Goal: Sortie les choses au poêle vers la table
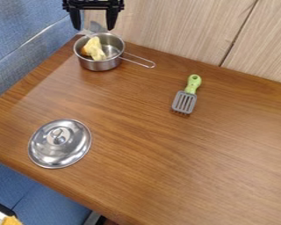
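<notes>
One unclear yellow item [95, 49] occupies the pot [100, 65].

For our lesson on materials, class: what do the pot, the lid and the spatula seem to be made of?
Pot: shiny metal, probably stainless steel; grey sheen, bare wire handle.
Lid: polished metal, likely the same; bright mirror-like reflections.
Spatula: smooth light-green handle, probably plastic; its slotted grey head could be plastic or metal.

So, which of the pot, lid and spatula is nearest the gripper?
The metal pot with the yellow item inside: it shows just below the open gripper, while the lid lies at lower left and the spatula off to the right.
</notes>
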